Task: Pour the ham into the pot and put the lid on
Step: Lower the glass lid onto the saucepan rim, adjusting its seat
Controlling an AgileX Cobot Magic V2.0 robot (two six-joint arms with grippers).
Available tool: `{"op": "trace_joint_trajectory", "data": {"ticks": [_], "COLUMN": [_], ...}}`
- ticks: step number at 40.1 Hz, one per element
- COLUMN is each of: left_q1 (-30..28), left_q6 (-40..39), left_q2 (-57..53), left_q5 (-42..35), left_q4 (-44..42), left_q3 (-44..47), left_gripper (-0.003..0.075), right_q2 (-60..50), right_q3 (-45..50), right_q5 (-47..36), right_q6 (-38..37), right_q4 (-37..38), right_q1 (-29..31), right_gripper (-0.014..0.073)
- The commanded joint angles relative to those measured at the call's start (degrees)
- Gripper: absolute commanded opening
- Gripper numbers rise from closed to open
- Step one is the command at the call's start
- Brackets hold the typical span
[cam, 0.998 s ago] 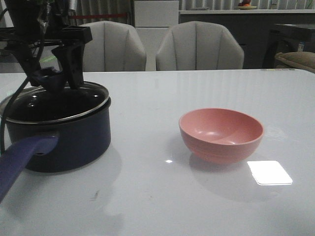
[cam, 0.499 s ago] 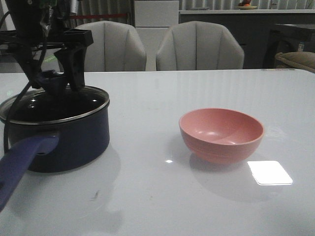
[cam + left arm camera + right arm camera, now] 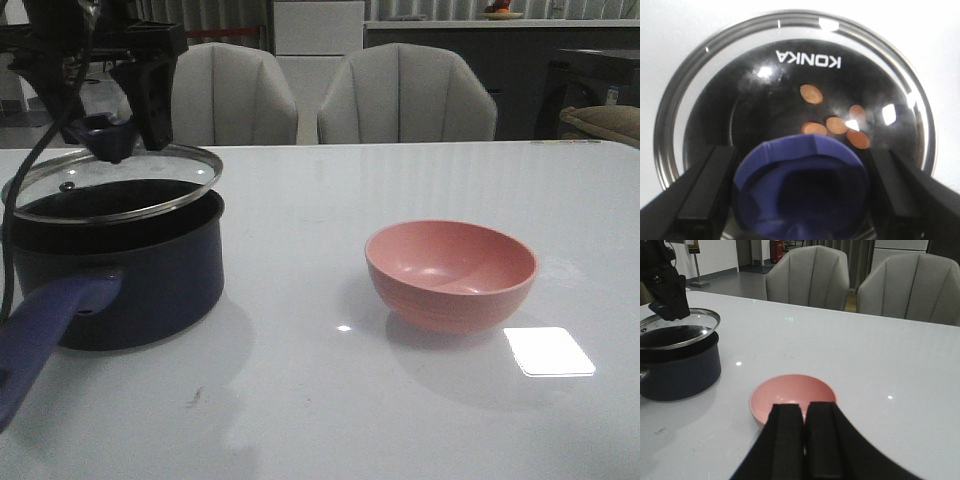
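Note:
The dark navy pot (image 3: 150, 280) stands at the table's left, its purple-blue handle (image 3: 40, 330) pointing toward the front edge. My left gripper (image 3: 112, 135) is shut on the dark blue knob (image 3: 800, 185) of the glass lid (image 3: 120, 185), which hangs slightly tilted just above the pot's rim. Through the glass, several orange-pink ham chunks (image 3: 837, 125) lie on the pot's bottom. My right gripper (image 3: 804, 415) is shut and holds nothing; it hovers on the near side of the pink bowl (image 3: 792, 395), out of the front view.
The pink bowl (image 3: 450, 275) sits right of centre on the white table and looks empty. Two grey chairs (image 3: 230, 95) (image 3: 405, 95) stand behind the far table edge. A bright light patch (image 3: 548, 351) lies by the bowl.
The left gripper has risen with the lid: it rested on the pot's rim before and now hangs tilted above it. The bowl has not moved.

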State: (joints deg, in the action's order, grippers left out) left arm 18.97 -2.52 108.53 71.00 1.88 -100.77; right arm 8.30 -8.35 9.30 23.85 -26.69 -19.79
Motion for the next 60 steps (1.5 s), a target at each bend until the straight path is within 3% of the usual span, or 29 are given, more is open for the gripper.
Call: {"op": "trace_joint_trajectory", "data": {"ticks": [1,12,20,60], "left_q1": [0.5,0.5,0.5,0.5], "left_q6": [0.4,0.5,0.5,0.5], "left_q2": [-5.3,-5.6,-5.6,-2.1], "left_q5": [1.0,1.4,-3.4,-5.1], "left_q4": [0.2,-0.2,-0.3,2.6], "left_q3": [-2.2,1.4,4.6,4.8], "left_gripper": [0.0501,0.0501,0.0501,0.0504], "right_q2": [0.5,0.5,0.5,0.5], "right_q3": [-1.5,-1.5,-1.5,-1.5], "right_q5": [-4.2,-4.2,-4.2,-4.2], "right_q6": [0.3,0.3,0.3,0.3], "right_q4": [-0.3,-0.3,-0.3,-0.3], "right_q1": [0.1,0.1,0.1,0.1], "right_gripper": [0.0148,0.0148,0.0148,0.0148]}}
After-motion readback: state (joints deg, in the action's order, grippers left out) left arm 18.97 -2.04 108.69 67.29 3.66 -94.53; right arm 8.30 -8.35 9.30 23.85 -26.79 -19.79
